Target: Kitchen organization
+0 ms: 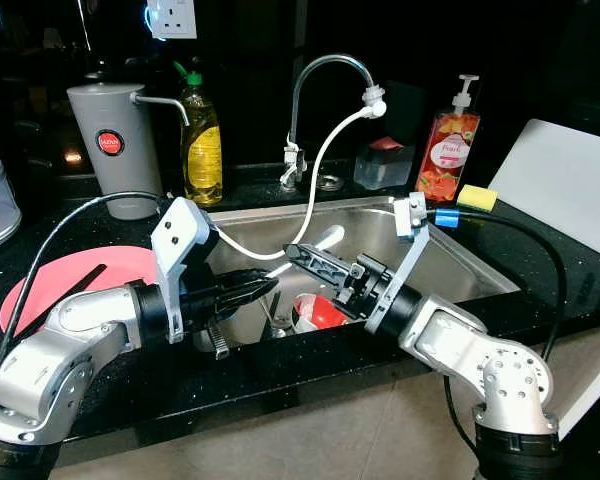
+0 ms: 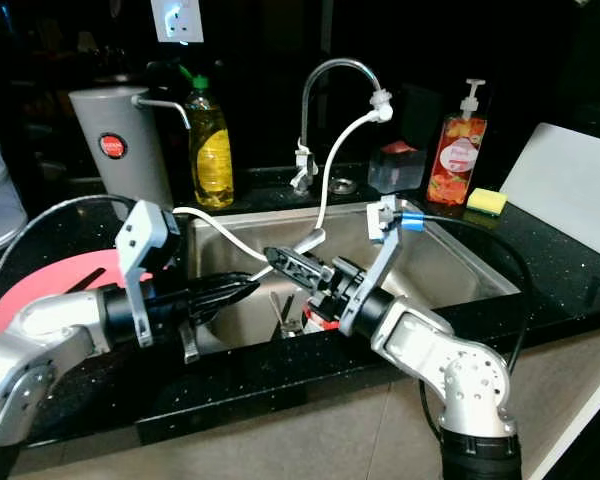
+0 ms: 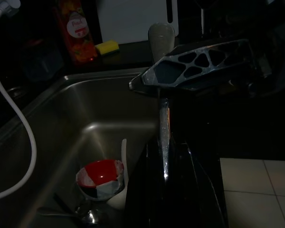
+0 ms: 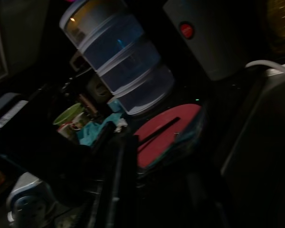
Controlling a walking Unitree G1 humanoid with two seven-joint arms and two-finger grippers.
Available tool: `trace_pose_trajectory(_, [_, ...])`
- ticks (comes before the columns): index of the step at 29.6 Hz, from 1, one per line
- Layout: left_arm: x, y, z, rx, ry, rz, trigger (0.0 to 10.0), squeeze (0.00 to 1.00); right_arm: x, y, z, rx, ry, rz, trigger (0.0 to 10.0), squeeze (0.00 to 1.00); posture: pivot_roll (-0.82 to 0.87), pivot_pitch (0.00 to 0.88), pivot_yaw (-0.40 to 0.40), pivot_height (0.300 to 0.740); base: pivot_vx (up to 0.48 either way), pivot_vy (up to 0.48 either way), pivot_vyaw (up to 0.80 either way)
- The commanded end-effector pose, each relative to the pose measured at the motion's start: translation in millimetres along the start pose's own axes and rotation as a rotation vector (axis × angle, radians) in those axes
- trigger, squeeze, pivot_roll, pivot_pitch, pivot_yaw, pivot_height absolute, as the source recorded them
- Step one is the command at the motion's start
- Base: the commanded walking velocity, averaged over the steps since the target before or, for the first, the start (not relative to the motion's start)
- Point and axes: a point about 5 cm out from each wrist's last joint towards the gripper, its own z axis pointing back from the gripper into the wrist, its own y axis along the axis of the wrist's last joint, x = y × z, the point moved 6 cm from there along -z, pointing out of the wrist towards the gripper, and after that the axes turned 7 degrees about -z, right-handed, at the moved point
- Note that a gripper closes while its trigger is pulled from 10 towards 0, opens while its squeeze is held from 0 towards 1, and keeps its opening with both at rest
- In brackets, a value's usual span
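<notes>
Over the sink [image 1: 450, 262], both arms reach in from its front edge: the left end effector [image 1: 263, 290] is clamped on a thin metal utensil [image 3: 163, 130], the right end effector [image 1: 310, 262] looks closed and empty above the red bowl [image 1: 320, 312] on the sink floor, probably next for clearing.

Both head eyes look down at the sink [image 1: 460, 262], shared with the close left wrist view; the right wrist camera faces the red plate [image 4: 166, 128].

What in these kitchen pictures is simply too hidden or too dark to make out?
- Sink bottom: both arms cover much of it in the eye views.
- Red bowl: contents too dim in the left wrist view.
- Stacked containers: top cut by the right wrist view's edge.
- Right gripper: finger gap unclear.
</notes>
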Motion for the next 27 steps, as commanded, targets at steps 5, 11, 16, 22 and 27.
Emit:
trace_pose_trajectory(5, [-0.7,-4.2,2.7,-0.024,-0.007,-0.008,10.0,0.0,-7.3,5.6,4.1,0.015,0.034,-0.019,0.0,0.0,-0.07,0.03,-0.041,0.74,0.0,0.0,0.0])
trace_pose_trajectory(11, [-3.1,-3.7,1.4,-0.015,0.013,-0.005,10.0,0.0,-8.6,7.2,4.3,0.025,0.044,-0.027,0.0,0.0,-0.07,0.029,-0.041,0.74,0.0,0.0,0.0])
trace_pose_trajectory(16, [-12.4,-1.3,-2.9,0.029,0.079,0.044,10.0,1.0,-6.3,5.1,3.6,0.016,0.018,0.007,10.0,0.0,-0.07,0.029,-0.038,0.74,0.0,0.0,0.0])
trace_pose_trajectory(22, [-23.4,23.9,0.9,0.177,0.136,0.114,10.0,0.0,4.1,5.5,2.5,0.029,-0.051,0.057,10.0,0.0,-0.07,0.03,-0.036,0.74,0.0,0.0,0.0])
trace_pose_trajectory(27, [-34.6,51.7,13.9,0.363,0.172,0.197,10.0,0.0,25.7,20.2,0.3,0.119,-0.191,0.145,10.0,0.0,-0.07,0.03,-0.032,0.74,0.0,0.0,0.0])
